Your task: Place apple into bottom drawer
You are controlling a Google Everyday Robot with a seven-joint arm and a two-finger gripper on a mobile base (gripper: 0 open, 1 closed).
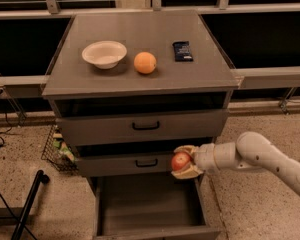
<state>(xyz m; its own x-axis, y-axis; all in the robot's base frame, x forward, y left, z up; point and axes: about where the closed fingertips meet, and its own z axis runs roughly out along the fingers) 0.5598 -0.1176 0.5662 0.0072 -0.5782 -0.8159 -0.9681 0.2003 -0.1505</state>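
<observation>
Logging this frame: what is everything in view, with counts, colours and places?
cabinet: one, grey, centre
bowl: one, white, cabinet top, left
orange: one, orange, cabinet top, right of the bowl
packet: one, dark, cabinet top, right
top drawer: one, grey, black handle
middle drawer: one, grey, black handle
bottom drawer: one, grey, lowest, pulled open
apple: one, red, in the gripper by the middle drawer's right end
wire basket: one, dark, floor left of the cabinet
pole: one, black, floor, lower left
gripper: one, pale, closed around the apple
arm: one, white, reaching in from the right
</observation>
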